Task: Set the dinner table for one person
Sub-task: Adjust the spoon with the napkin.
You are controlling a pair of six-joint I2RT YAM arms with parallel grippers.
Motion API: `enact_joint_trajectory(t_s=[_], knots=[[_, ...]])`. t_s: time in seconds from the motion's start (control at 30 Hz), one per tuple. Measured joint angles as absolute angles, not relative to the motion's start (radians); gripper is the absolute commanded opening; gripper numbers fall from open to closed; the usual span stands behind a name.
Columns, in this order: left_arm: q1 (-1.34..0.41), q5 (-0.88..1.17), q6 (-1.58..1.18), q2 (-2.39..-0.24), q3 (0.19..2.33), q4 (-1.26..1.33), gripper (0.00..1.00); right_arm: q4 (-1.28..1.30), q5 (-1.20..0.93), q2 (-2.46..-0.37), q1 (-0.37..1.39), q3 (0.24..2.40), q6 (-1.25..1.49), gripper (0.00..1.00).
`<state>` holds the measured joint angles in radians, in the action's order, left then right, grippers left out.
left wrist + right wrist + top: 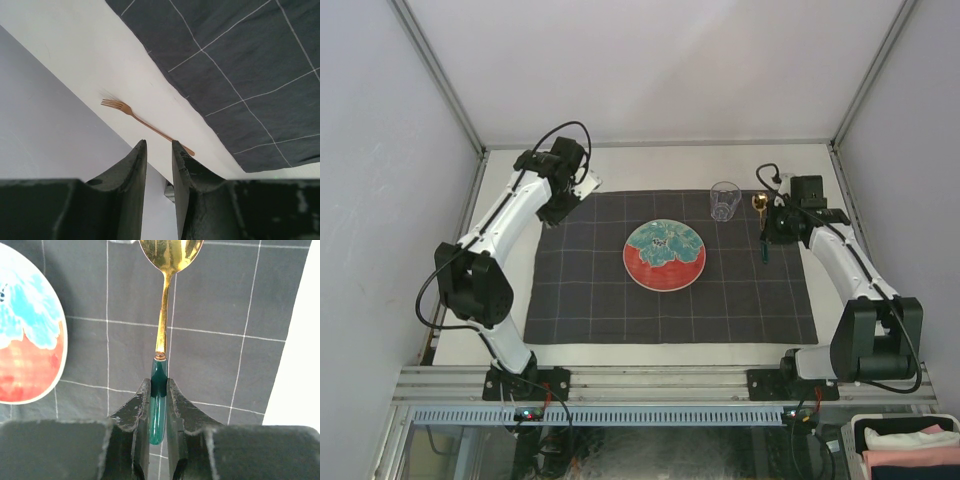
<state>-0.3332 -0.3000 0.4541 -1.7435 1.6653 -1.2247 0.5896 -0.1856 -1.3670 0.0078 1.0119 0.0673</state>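
I saw the right gripper point(158, 385) clenched on a gold spoon with dark green handle point(162, 330), beside the red-and-teal round plate point(664, 255).
The off-white dinner table point(660, 165) lay under the dark grey checked cloth point(620, 300), with a clear glass point(724, 200) beyond. The left gripper point(159, 145) was slightly parted and empty above a copper fork point(145, 125).

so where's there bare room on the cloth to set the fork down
The widest bare cloth lies left of the plate, out to the cloth's left edge. The near strip below the plate is free too. The far right of the cloth is crowded: the glass, and the spoon held in the right fingers.
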Motion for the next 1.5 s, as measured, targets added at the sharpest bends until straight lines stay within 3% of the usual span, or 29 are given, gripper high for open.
enact_joint_trajectory(t_s=[0.7, 1.5], knots=[[-0.333, -0.284, 0.455, -1.717, 1.588, -1.19, 0.29, 0.641, -0.224, -1.509, 0.049, 0.979, -0.031, 0.0], [-0.333, -0.283, 0.455, -1.702, 1.572, -1.196, 0.29, 0.562, -0.233, -1.559, 0.083, 0.942, 0.186, 0.0]])
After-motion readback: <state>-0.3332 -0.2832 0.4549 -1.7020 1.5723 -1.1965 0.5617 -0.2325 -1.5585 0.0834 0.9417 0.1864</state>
